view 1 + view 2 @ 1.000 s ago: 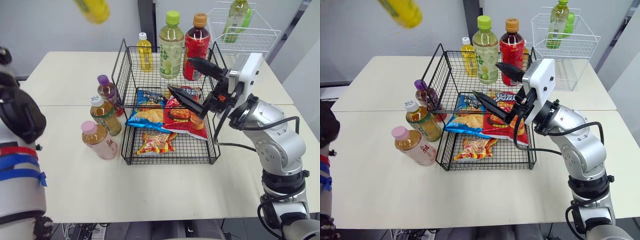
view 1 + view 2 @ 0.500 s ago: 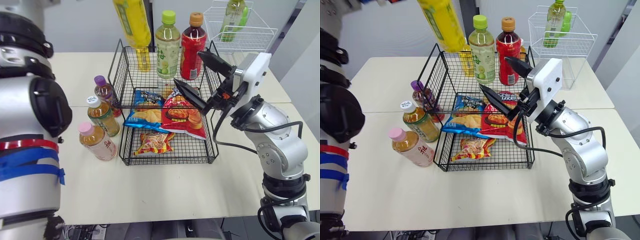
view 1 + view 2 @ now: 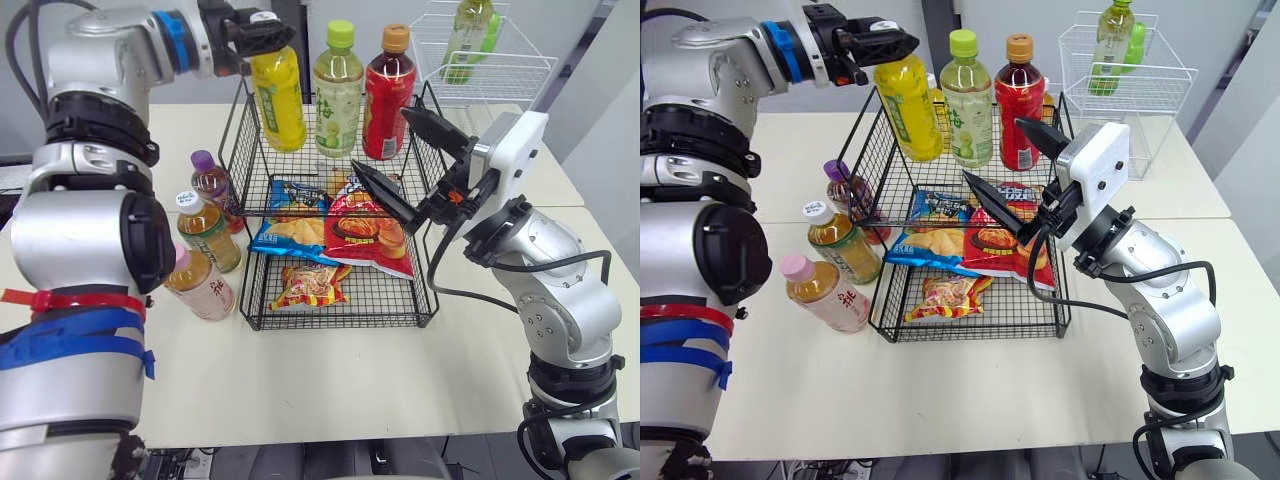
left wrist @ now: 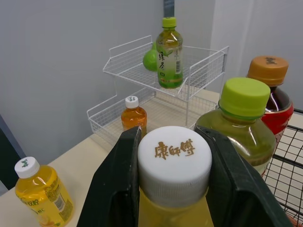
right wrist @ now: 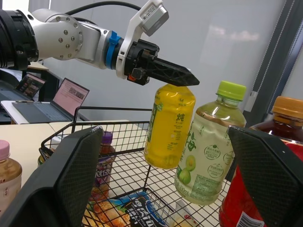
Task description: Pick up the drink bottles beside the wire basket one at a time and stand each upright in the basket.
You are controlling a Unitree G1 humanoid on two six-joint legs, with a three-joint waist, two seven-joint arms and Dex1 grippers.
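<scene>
The left gripper is clenched on the white cap of a yellow bottle, one black finger on either side of it, so the bottle hangs straight down from the fingers, nearly upright, inside the back corner of the black wire basket. I can't tell whether its base rests on the mesh. Just beside that bottle, on the side toward the other arm, a green-capped bottle and a red bottle with an orange cap stand upright in the basket. Below the left fingers and outside the basket wall, three more bottles wait on the desk: a purple-capped one, a white-capped one and a pink-capped one. The right gripper hovers over the basket's far side with its fingers spread wide and holding nothing; bright snack bags lie under them.
</scene>
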